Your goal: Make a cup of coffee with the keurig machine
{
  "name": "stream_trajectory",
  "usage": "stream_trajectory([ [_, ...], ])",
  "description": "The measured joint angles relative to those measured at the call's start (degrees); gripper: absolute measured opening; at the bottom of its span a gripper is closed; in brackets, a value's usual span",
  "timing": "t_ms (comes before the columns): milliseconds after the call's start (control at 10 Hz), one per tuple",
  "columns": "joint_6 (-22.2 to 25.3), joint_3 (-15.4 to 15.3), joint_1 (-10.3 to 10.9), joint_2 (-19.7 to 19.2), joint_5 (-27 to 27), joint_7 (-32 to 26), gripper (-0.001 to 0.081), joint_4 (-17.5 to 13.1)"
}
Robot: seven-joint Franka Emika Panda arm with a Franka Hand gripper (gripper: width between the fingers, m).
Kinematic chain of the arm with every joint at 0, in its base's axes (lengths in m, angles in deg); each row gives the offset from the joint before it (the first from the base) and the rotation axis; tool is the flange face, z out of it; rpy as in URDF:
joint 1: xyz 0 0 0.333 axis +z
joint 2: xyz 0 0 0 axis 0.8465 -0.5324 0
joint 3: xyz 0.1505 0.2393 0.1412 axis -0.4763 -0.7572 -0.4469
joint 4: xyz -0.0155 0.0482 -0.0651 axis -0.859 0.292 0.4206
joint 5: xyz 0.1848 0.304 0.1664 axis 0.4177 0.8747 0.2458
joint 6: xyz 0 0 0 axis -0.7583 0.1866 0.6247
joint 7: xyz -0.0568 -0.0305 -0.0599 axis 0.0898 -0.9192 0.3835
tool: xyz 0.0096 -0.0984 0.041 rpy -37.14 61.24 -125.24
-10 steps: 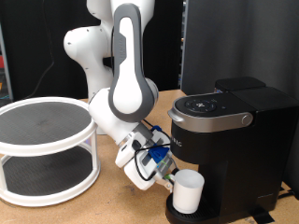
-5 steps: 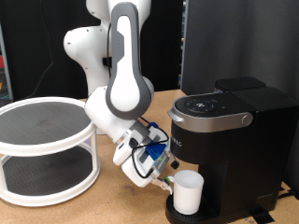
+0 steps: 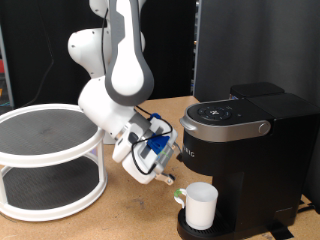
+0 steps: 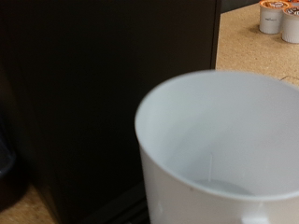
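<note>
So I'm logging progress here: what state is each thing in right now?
cup: upright on the machine's drip base, empty.
machine: lid closed.
gripper: by the cup's handle, not holding it.
rack: both shelves bare.
pods: upright on the table.

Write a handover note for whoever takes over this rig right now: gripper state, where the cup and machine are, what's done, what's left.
Gripper: just off the cup's handle on the exterior view's left, low beside the machine; nothing shows between its fingers. Open or shut cannot be made out.
Cup: upright on the round drip base of the keurig machine, under the brew head. In the wrist view its inside looks empty.
Machine: lid down.
Pods: two small ones on the table beyond the machine, seen only in the wrist view.
Done: cup placed on the base.
Left: no coffee in the cup; whether a pod is loaded cannot be seen.
</note>
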Motion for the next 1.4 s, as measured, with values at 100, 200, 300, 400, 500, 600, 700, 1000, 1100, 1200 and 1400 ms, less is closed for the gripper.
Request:
stream_trajectory([
  [100,0.0,0.5,-0.3,2.2,-3.0,2.8,0.0803,1.0],
  [200,-0.1,0.9,-0.7,4.5,-5.9,5.2,0.0803,2.0],
  [300,-0.1,1.4,-1.3,6.6,-9.0,7.1,0.0803,3.0],
  [400,-0.1,2.0,-1.9,8.7,-11.9,8.5,0.0803,4.1],
  [500,-0.1,2.6,-2.6,10.6,-14.7,9.3,0.0803,5.2],
  [600,0.0,3.2,-3.4,12.3,-16.7,9.5,0.0803,6.2],
  [700,0.1,3.6,-3.9,14.1,-17.6,9.5,0.0803,7.2],
  [1000,3.4,4.3,-4.3,14.5,-20.7,11.3,0.0803,7.0],
  [1100,6.5,5.2,-4.9,16.0,-23.2,13.1,0.0803,7.0],
  [1200,9.1,6.0,-5.7,18.1,-24.8,15.1,0.0803,7.0],
  [1400,12.3,7.0,-6.5,22.2,-25.7,18.5,0.0803,6.9],
])
